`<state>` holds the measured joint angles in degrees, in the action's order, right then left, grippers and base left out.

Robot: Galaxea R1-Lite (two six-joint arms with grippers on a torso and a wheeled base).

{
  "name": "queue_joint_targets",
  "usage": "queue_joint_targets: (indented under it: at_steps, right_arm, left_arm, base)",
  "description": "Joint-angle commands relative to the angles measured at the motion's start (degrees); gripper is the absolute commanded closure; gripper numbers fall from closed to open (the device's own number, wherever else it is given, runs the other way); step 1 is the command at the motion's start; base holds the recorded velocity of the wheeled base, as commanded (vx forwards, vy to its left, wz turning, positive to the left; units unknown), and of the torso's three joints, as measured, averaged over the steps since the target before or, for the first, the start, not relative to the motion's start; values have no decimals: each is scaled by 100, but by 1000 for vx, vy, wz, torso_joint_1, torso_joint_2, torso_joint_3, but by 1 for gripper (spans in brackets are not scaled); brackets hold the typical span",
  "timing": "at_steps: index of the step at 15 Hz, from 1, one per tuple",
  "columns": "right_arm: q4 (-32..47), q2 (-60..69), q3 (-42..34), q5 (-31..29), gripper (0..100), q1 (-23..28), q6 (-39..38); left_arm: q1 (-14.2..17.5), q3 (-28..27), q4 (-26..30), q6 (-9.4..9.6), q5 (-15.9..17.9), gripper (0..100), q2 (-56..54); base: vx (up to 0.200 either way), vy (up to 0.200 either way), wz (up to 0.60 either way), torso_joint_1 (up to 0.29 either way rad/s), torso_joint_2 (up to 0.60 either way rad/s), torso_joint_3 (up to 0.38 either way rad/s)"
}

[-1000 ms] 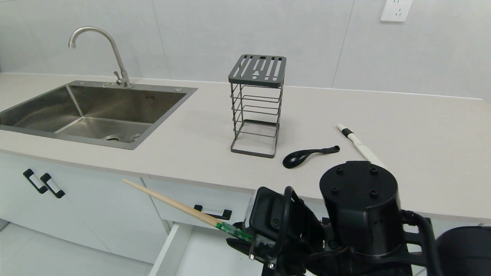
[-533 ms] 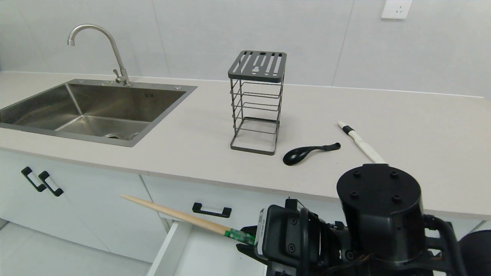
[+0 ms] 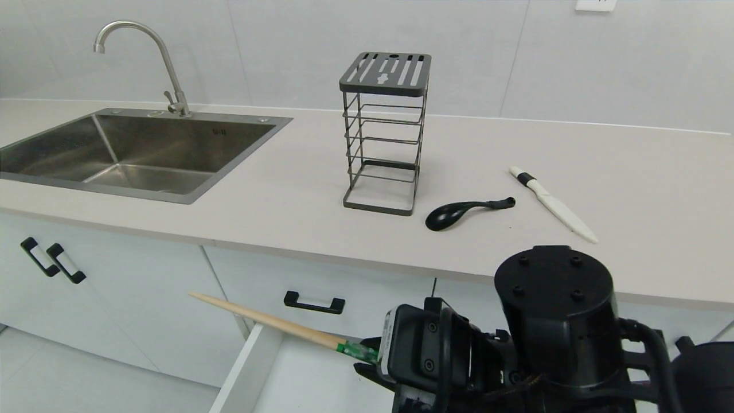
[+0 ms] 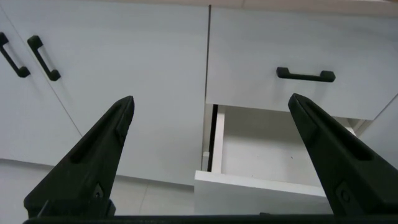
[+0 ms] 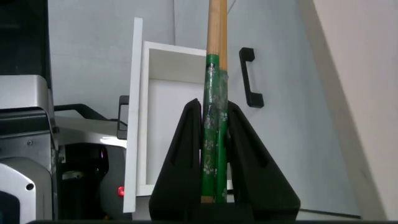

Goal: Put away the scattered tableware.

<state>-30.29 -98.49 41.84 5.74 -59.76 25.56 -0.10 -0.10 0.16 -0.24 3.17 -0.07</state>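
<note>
Two slim, round wooden chopsticks point(image 3: 269, 321) with green-wrapped ends are pinched between the black fingers of the right gripper point(image 5: 214, 115), low by the open white drawer point(image 3: 241, 367), tips aimed toward 10 o'clock. The left gripper point(image 4: 211, 102) is spread wide. A glossy black spoon point(image 3: 453, 212) is seen at 4 o'clock from the wire rack point(image 3: 384, 132).

A pair of wooden chopsticks point(image 3: 275, 322) with green-wrapped ends is clamped by those ends in the right gripper point(image 3: 367, 355), slanting out above the open drawer point(image 3: 246, 367). A black spoon point(image 3: 459, 211) lies bowl-up on the counter point(image 3: 287, 189). Near it rests a white knife point(image 3: 553, 203) with a black band.
</note>
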Motion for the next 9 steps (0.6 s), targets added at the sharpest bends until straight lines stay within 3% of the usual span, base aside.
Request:
queue_joint_targets:
  at_steps: [1,6,9]
  right_arm:
    - [6,-109,220,-3,100,26,1]
    - [-3,-171,316,6,100,-36,1]
    - [-12,-162,220,15,100,-133,1]
  left_arm:
    - [1,1,2,-2,-1,0,7]
    - [1,1,2,-2,-1,0,7]
    - [1,1,-7,-2,-1,0,7]
  base:
    - [0,0,0,-149,300,144]
    - [0,0,0,-174,316,144]
    - [0,0,0,-66,126,56]
